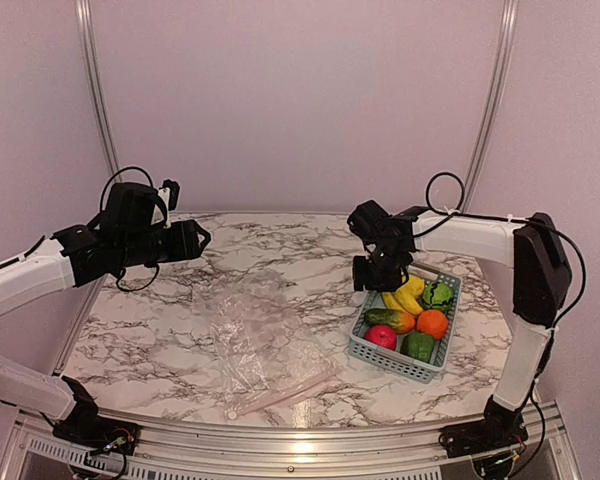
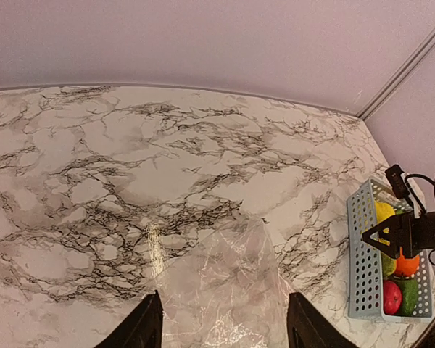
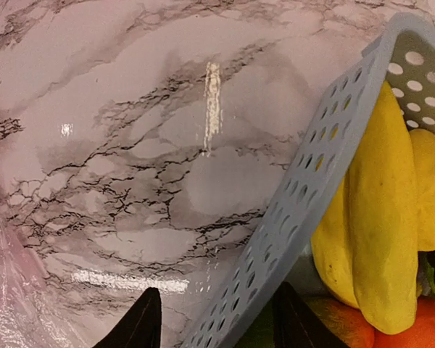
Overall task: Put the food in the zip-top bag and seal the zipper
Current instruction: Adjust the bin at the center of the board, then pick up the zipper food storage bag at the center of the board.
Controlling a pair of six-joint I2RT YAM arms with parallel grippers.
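so here's the layout: the bag (image 1: 242, 335) lies flat and crumpled mid-worktop (image 1: 310, 240), between the two arms where either one can get at it. Its zipper (image 1: 283, 394) runs along the near end, towards the bases. Can't tell if the mouth is open or zipped, it's too clear and crinkly to read

All the food sits in the basket (image 1: 404, 366) on the right, so nothing's bagged yet. That's squarely on the right arm's side, so I'd guess that arm does the picking. The right gripper (image 3: 216, 324) hangs over the basket's left wall, about half open and empty, with the banana (image 3: 383, 217) just beside it. Looks like it's lining up on that first, since it's the top, nearest piece. The orange (image 1: 432, 323) and apple (image 1: 381, 337) sit lower, towards the front

The left gripper (image 2: 225, 328) is also partly open and empty, hovering above the bag's far end, probably there to pin or lift it so the mouth gapes
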